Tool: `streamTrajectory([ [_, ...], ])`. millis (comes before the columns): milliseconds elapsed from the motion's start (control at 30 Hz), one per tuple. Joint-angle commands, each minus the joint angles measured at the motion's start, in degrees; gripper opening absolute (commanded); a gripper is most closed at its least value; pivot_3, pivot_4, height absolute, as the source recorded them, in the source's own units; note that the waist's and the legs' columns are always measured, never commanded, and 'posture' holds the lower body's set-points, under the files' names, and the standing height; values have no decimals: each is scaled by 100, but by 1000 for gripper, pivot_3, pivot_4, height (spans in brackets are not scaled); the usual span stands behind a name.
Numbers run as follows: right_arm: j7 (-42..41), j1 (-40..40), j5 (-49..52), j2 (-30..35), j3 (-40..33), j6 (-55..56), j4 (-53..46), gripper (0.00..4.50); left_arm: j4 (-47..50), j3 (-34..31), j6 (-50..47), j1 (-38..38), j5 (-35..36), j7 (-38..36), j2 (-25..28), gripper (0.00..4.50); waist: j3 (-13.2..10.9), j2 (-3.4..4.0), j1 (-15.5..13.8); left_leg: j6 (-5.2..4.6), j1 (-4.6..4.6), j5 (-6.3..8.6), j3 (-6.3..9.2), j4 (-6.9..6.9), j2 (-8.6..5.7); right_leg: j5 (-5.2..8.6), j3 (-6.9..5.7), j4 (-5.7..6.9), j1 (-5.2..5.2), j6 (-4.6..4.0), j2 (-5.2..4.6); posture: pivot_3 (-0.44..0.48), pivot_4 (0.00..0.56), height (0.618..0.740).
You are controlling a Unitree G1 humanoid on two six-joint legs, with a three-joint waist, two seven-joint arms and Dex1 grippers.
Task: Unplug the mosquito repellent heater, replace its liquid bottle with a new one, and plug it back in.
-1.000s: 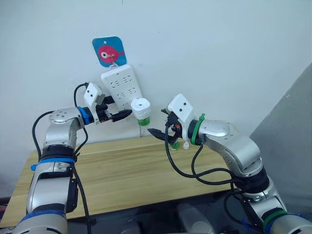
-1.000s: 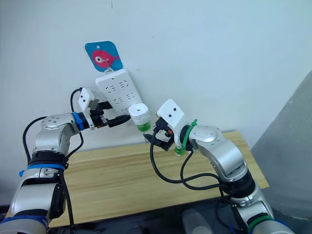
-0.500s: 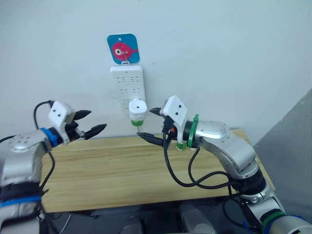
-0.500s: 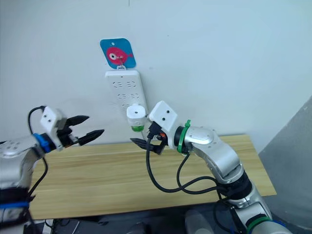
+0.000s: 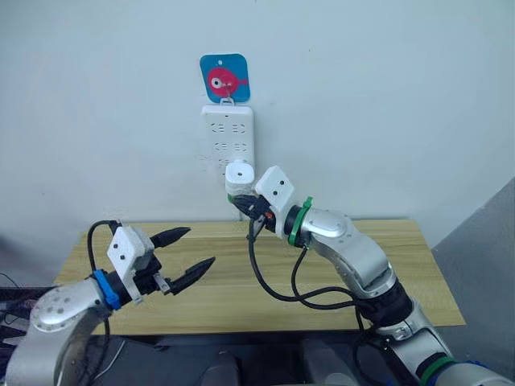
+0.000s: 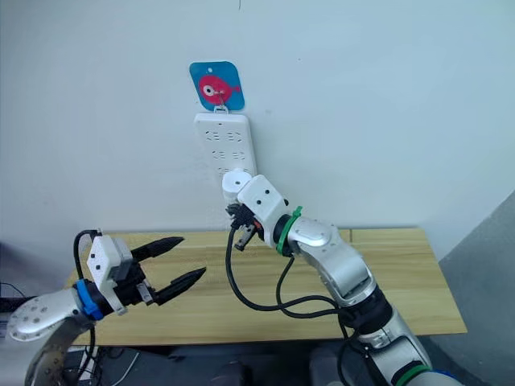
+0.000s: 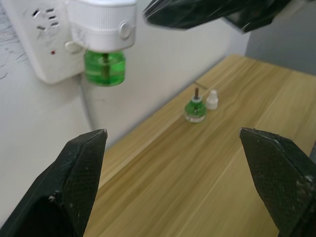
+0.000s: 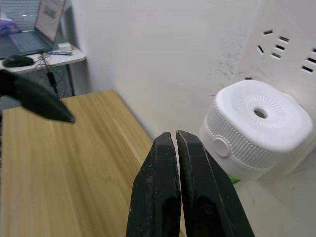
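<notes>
The white mosquito repellent heater (image 5: 239, 176) is plugged into the low end of a white power strip (image 5: 228, 137) on the wall. Its green liquid bottle (image 7: 104, 66) hangs under it. My right gripper (image 8: 175, 134) is shut on nothing, its tips just beside the heater (image 8: 256, 129) and slightly apart from it. My left gripper (image 5: 199, 247) stands wide open over the table's front left, far from the heater. A second green bottle (image 7: 195, 109) with a wick stands on the table next to a small white cap (image 7: 212, 99).
The wooden table (image 5: 402, 273) runs along the wall below the strip. A blue sign with a red fish (image 5: 224, 78) hangs above the strip. A laptop (image 8: 47, 19) sits on a desk far behind.
The head camera has shifted. My left arm has drawn back from the heater down to the table's front left, still open. My right gripper has shut and moved to the heater's side.
</notes>
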State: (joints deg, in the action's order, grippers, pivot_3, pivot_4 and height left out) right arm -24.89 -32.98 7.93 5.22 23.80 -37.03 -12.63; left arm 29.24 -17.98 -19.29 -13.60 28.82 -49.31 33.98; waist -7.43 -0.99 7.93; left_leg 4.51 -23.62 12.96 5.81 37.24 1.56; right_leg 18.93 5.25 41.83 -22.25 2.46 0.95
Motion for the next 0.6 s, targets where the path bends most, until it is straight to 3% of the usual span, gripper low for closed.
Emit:
streamTrajectory([
  [33, 224, -90, -137, -169, -133, 246, 79, 22, 382, 13, 122, 5, 0, 306, -104, 4500, -1, 0, 3, 0, 0, 0, -1, 0, -1, 0, 1, -1, 0, 0, 2, -94, 106, 692],
  [600, 379, -135, -317, -343, -217, 335, 466, 22, 238, 277, 454, 207, -135, 405, -85, 4500, -4, -1, 9, 0, 6, 0, -13, -9, -3, 0, 11, -7, -1, -1, 22, -101, 102, 692],
])
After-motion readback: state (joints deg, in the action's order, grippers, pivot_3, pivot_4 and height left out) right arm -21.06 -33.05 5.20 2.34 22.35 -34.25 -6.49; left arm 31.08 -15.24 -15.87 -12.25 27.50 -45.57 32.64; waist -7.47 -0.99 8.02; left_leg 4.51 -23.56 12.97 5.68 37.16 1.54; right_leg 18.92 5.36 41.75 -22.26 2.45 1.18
